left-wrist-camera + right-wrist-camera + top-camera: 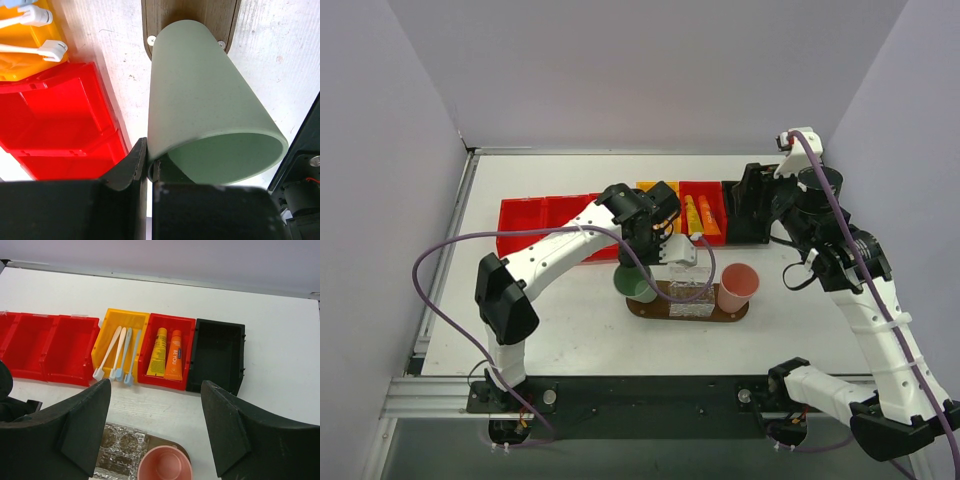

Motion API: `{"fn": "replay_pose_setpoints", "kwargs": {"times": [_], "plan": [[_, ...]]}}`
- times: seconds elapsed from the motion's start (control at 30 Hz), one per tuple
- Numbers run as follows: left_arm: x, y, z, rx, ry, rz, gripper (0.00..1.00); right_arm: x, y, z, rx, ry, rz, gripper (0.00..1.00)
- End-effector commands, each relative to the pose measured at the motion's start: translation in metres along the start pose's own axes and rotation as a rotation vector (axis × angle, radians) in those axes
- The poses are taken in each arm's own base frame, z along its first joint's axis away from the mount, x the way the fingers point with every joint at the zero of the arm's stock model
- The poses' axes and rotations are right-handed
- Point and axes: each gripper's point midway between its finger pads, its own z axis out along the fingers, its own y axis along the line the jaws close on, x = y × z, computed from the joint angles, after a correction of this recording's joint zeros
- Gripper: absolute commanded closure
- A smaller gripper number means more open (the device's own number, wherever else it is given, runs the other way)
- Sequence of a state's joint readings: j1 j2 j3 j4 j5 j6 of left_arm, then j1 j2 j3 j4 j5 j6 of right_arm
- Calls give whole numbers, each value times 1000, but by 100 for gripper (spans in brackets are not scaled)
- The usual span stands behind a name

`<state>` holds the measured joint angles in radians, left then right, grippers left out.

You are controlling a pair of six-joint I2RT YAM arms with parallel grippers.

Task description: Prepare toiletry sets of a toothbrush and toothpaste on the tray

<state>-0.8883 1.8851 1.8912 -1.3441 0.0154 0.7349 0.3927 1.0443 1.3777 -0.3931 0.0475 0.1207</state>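
I see the tray (735,317) lying on the table (570,330) a little right of centre, closer to the near edge than the row of bins. Three things stand on it: a green cup (635,283) at its left end, a clear block (690,285) in the middle and a pink cup (738,287) at its right end. No toothbrush or tube lies on the tray.

My left gripper (148,157) is over the tray's left end. Its fingers are drawn narrow, pinching the rim of the green cup between them. From the left wrist the cup's base sits on the end of the wooden board.

My right gripper (156,387) hangs above the table on the right side, facing the bins. Its jaws are part open, with nothing between them.

The bins run in a line across the table, on the far side of the tray. The toothbrushes (117,352) lie together in the yellow bin (127,315), heads toward the near edge. Just to its right, a red bin (172,320) holds the two toothpaste tubes (167,354) side by side, one yellow and one orange. The black bin (220,347) touches that red bin on the side toward the right edge. The other red bins (50,340) extend toward the left edge.
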Motion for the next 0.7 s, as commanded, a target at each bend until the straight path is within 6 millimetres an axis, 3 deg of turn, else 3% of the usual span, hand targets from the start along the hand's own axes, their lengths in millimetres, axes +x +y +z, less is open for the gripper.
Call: {"fn": "replay_pose_setpoints", "kwargs": {"times": [0.0,0.67], "plan": [[34,-34,-22,133,127,39,100,-3,1,0,-17,-19,16,33],[32,-34,-3,180,167,88,100,2,0,2,-19,-7,23,33]]}}
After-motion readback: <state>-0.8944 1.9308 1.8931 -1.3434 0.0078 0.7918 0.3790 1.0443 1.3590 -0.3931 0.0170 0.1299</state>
